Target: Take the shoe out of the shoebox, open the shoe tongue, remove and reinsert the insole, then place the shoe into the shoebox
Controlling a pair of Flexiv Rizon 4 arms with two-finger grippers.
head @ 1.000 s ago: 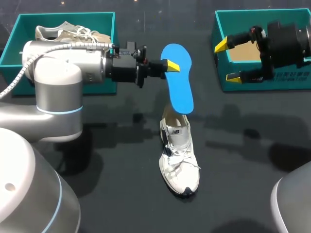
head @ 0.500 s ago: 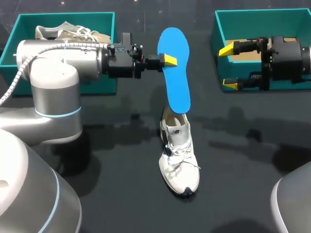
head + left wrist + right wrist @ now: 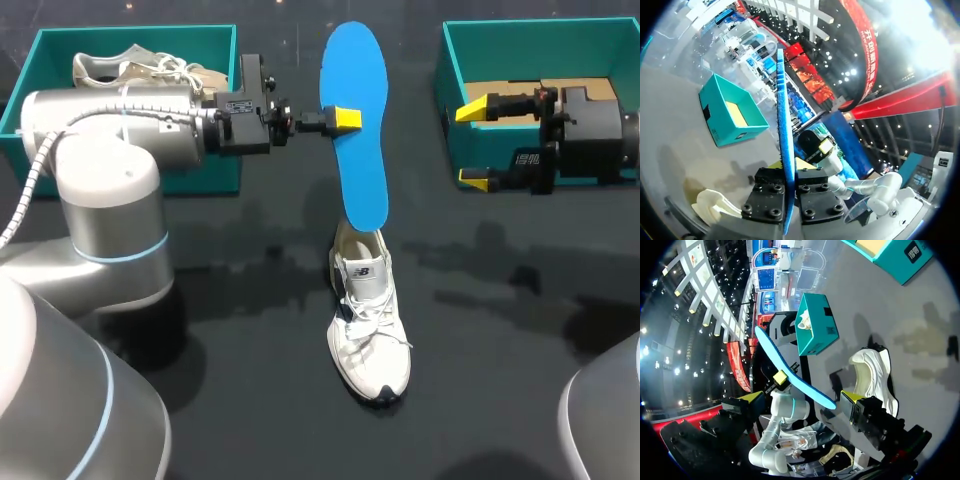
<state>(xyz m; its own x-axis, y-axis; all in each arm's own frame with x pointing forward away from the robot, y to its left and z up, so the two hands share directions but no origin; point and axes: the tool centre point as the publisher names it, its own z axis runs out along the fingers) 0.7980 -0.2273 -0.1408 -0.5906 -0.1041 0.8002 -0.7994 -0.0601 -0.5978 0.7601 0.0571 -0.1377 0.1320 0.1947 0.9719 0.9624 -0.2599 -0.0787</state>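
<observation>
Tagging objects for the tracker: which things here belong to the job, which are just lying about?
Job: insole, in left gripper; white shoe on table; right box, likely its shoebox.
Lying about: left box; second shoe inside it.

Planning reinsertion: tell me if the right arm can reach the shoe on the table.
Probably yes: the right pincer is open and empty, nothing lies between it and the shoe; the insole only overhangs its heel.

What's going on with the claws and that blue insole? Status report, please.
Left claw shut on blue insole, held above white shoe. Right claw open, empty, by right shoebox. Nothing in the way.
</observation>
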